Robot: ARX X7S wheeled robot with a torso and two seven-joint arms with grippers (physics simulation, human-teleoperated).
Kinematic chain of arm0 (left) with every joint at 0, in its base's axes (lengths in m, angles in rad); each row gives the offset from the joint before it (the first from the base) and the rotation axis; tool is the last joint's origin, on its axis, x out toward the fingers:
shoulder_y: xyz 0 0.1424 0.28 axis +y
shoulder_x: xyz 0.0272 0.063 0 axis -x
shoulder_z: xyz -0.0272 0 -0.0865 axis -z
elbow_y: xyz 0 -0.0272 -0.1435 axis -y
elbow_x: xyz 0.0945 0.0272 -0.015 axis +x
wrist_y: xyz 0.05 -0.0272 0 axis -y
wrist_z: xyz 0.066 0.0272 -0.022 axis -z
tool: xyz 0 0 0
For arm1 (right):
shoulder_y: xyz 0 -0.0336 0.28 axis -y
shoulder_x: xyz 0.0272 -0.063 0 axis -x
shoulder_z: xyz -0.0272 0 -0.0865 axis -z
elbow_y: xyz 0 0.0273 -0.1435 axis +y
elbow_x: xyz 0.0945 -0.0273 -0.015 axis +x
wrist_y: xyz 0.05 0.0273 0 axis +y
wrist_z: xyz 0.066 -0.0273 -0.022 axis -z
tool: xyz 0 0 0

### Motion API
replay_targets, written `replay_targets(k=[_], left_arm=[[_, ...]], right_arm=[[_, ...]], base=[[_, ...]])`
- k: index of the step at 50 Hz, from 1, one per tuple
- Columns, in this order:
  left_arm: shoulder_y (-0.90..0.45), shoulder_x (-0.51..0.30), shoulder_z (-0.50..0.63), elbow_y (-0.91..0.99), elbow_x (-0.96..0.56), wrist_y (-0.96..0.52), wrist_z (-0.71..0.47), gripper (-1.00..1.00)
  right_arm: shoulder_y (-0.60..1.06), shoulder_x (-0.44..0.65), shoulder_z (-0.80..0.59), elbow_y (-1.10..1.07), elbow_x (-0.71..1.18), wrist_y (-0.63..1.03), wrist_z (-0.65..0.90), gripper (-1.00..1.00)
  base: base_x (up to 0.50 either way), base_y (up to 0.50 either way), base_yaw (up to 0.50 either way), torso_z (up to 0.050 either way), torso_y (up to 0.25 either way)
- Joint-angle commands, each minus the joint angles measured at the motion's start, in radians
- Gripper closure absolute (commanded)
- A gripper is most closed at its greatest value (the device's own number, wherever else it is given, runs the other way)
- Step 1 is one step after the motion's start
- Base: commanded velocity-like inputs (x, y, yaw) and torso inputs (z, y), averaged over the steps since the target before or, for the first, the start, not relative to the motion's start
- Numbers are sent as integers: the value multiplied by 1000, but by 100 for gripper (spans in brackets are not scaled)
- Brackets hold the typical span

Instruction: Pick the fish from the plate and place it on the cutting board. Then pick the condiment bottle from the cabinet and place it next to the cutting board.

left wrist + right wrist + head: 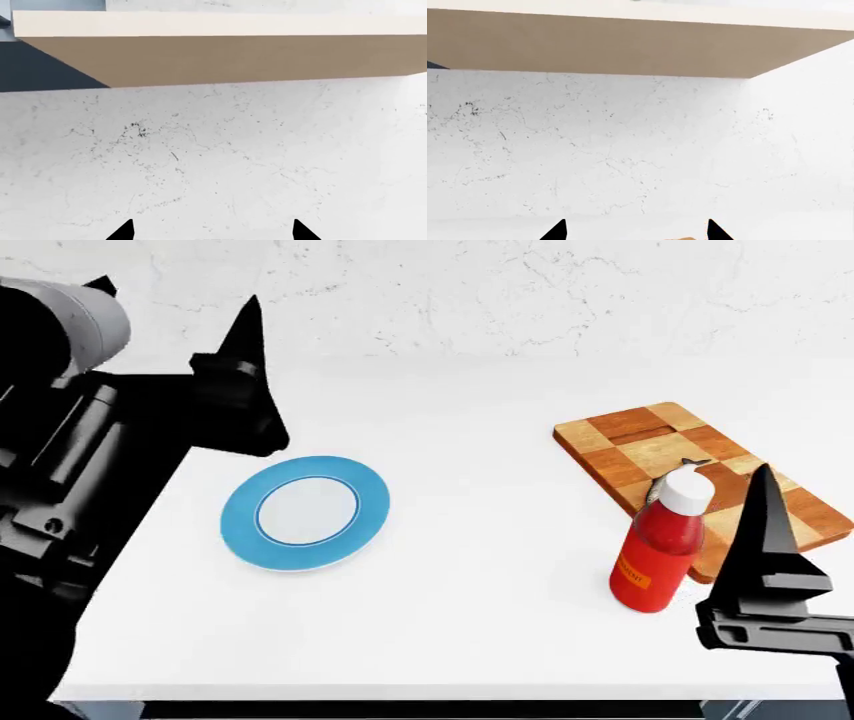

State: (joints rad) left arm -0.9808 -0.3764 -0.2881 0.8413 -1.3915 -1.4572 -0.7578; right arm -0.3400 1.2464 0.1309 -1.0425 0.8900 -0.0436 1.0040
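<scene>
White countertop fills the head view, running back to a marbled white wall. The blue-rimmed plate lies on the robot's left part of the surface, its white centre bare, with clear counter on all sides and some margin to the left edge. The checkered cutting board lies angled at the right, its far-right corner close to the frame edge. The fish rests on the board, mostly hidden behind the white cap of the condiment bottle; only a bit of grey body and fin shows. The red bottle stands upright on the counter at the board's near-left edge, touching or just beside it; which cannot be told. A broad open stretch of counter lies between plate and bottle.

The left gripper is raised above the counter's left side, fingers apart, nothing between them; its wrist view faces the marbled wall under a beige cabinet underside. The right gripper sits just right of the bottle, apart from it, near the front edge, fingers likewise spread and empty.
</scene>
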Motion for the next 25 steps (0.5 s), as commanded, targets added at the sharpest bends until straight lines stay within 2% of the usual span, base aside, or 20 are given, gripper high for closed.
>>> replay_targets(k=[1, 5, 8, 9, 12, 14, 19, 25], left_arm=[[143, -70, -104, 139, -212, 61, -99, -100], [196, -70, -132, 169, -212, 73, -81, -100], [243, -54, -162, 203, -147, 78, -19, -100], [255, -71, -148, 206, -117, 121, -2, -100], [457, -263, 98, 206, 168, 549, 68, -100], [548, -317, 169, 205, 273, 717, 86, -100], [660, -355, 270, 203, 485, 926, 125, -100], [786, -358, 239, 196, 572, 1131, 162, -100]], right_arm=[[-106, 167, 46, -2, 12, -169, 113, -100], [-154, 197, 80, -2, 9, -206, 134, -100], [-193, 216, 97, -3, -8, -236, 154, -100], [-207, 222, 102, -3, -14, -247, 160, -100], [-255, 245, 115, -4, -48, -285, 191, -100], [-280, 257, 116, -3, -73, -309, 209, -100], [-331, 321, 84, -4, -175, -373, 304, -100], [-352, 324, 45, -5, -267, -404, 327, -100]], base=[[0, 0, 0, 0, 0], [0, 0, 0, 0, 0], [0, 0, 0, 0, 0], [0, 0, 0, 0, 0], [0, 0, 0, 0, 0], [0, 0, 0, 0, 0], [0, 0, 0, 0, 0], [0, 0, 0, 0, 0]])
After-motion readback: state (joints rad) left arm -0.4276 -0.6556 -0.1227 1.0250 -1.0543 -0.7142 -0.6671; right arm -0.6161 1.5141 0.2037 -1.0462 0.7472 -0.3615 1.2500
